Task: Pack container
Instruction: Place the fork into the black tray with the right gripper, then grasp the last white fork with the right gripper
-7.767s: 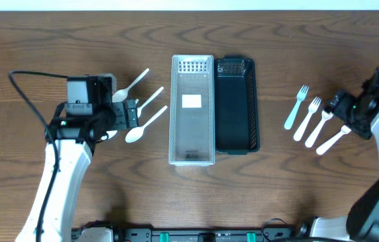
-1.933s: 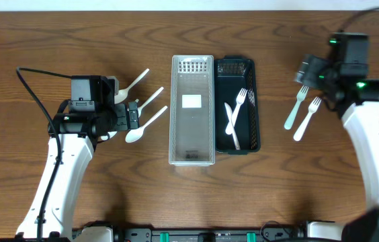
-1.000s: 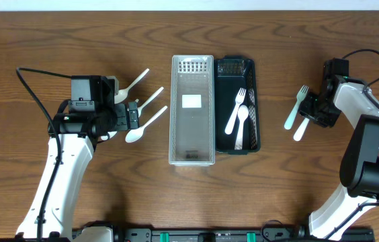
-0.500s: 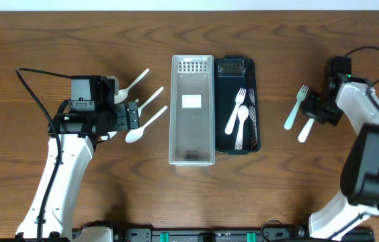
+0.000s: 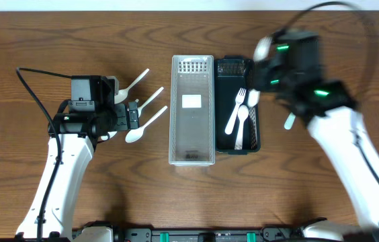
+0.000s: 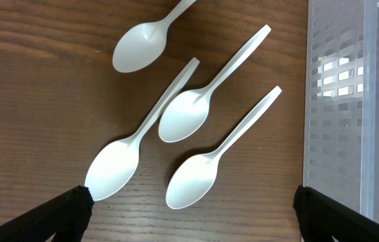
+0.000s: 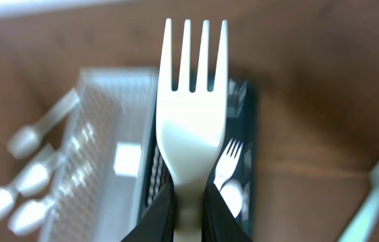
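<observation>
My right gripper (image 7: 189, 195) is shut on the handle of a white plastic fork (image 7: 193, 121), tines pointing away. In the overhead view that arm is blurred, with the gripper (image 5: 268, 64) and held fork (image 5: 262, 47) above the far end of the black tray (image 5: 255, 134). A white fork and a white spoon lie inside that tray. One more fork (image 5: 288, 121) rests on the table to its right. My left gripper (image 6: 193, 215) hangs open over several white spoons (image 6: 183, 121) lying left of the clear tray (image 5: 192, 67), touching none of them.
The clear tray and black tray stand side by side at the table's centre. The clear tray holds only a white label (image 5: 191, 101). A black cable (image 5: 31, 94) loops off the left arm. Bare wood lies around both trays.
The right gripper closed on a fork at the right of the table, lifted it and swung left over the black tray. One fork stays on the table. The left arm has not moved.
</observation>
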